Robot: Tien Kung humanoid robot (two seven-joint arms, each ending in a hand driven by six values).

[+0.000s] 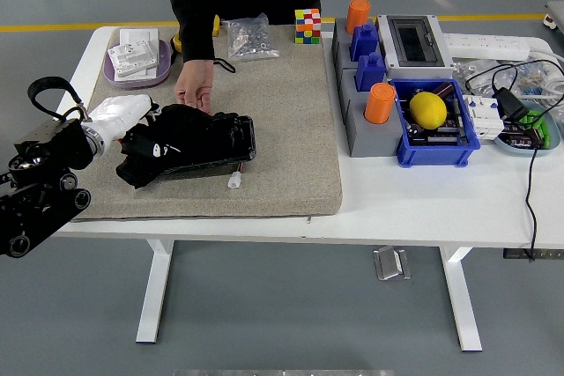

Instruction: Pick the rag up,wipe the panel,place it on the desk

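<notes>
Crowding the panel (220, 143): person's hand (194, 87), rag (154, 149), left hand (119, 116).

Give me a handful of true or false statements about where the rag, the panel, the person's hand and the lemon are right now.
1. The black rag lies on the panel. True.
2. The left hand is at the rag's left end. True.
3. The person's hand holds the Rubik's cube. False: it rests at the panel's far edge, and the cube stands apart.
4. The lemon sits on the mat. False: it is in the blue bin.
5. The right hand is wiping. False: it is not in view.
</notes>
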